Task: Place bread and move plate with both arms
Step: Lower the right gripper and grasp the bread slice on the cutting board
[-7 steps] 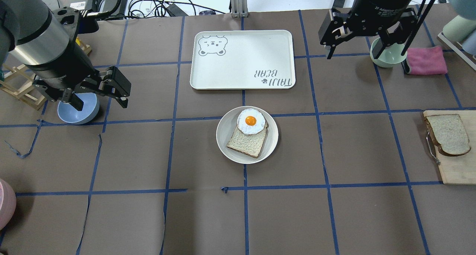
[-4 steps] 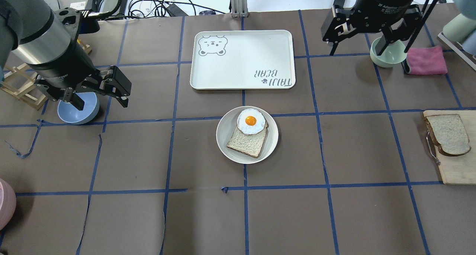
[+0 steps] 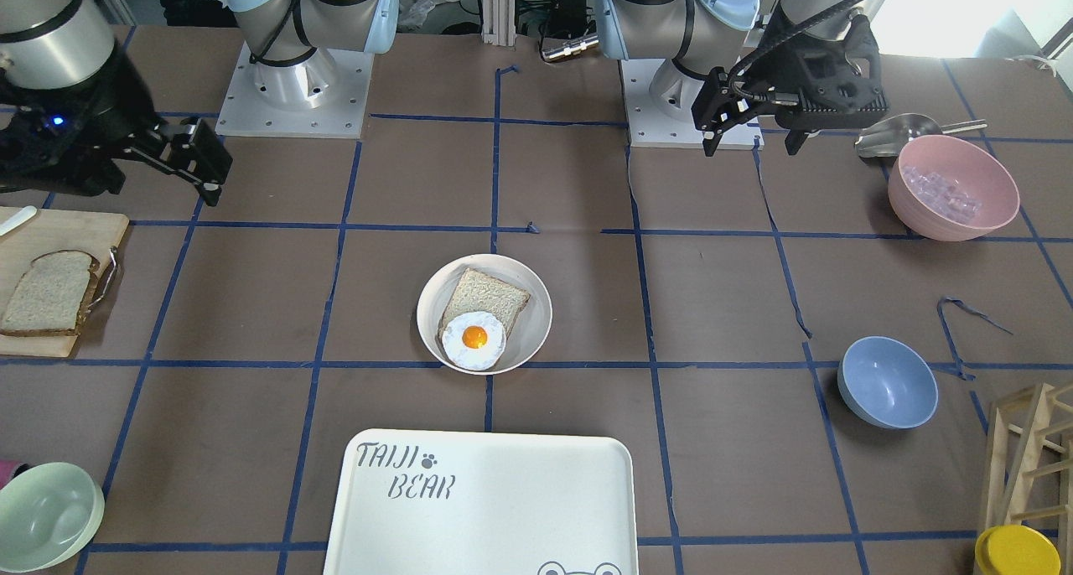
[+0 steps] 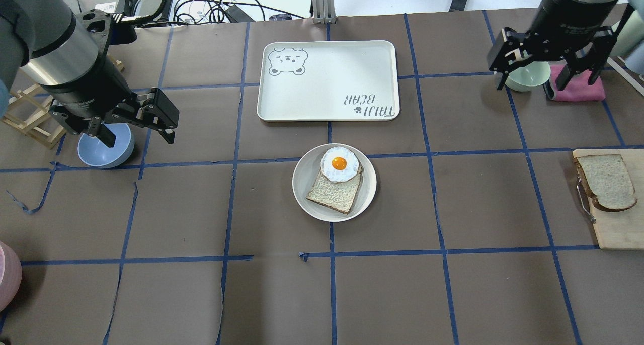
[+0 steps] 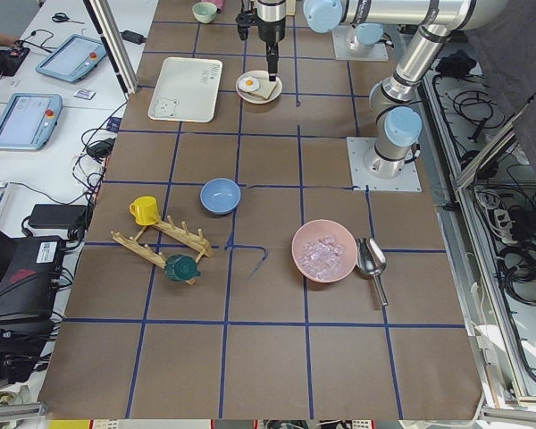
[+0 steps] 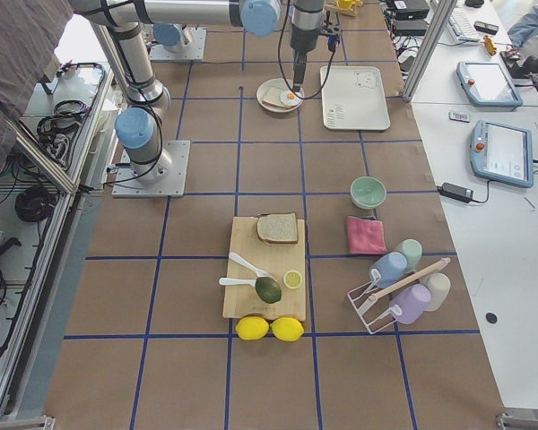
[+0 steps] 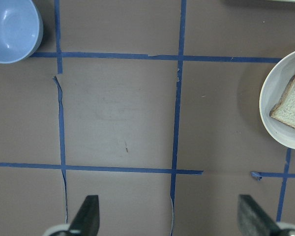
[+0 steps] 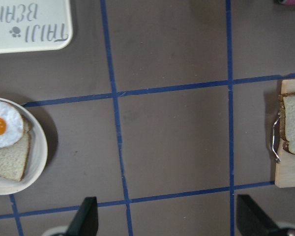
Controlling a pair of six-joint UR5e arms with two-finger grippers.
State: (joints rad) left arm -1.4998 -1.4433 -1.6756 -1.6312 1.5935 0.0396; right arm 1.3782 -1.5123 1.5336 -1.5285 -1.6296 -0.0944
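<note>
The bread, a large pale speckled slice with a dark brown crust and a domed top, lies flat on a light wooden cutting board at the counter's right edge in the overhead view. It sits just beside the board's thin metal handle, and nothing is touching it. Well apart from it, in the middle of the brown paper counter with its blue tape grid, we see the round cream-white plate. The plate holds a smaller, squarer bread slice, with a fried egg resting on the end of the slice nearest the white rectangular "TAIJI BEAR" tray. That tray lies just beyond the plate, not touching it. The right arm hangs high on the bread's side of the counter. Its jaws stand wide apart and hold nothing. In the overhead view they overlap a pale green bowl and a folded pink cloth. The right wrist camera looks down on bare counter, with the plate at one edge and the board at the other. The left arm hangs on the opposite side, well away from the plate. Its jaws are likewise spread and empty, and in the overhead view they sit over a light blue bowl. The left wrist camera shows that bowl in one corner and the plate's rim at the far edge.
</note>
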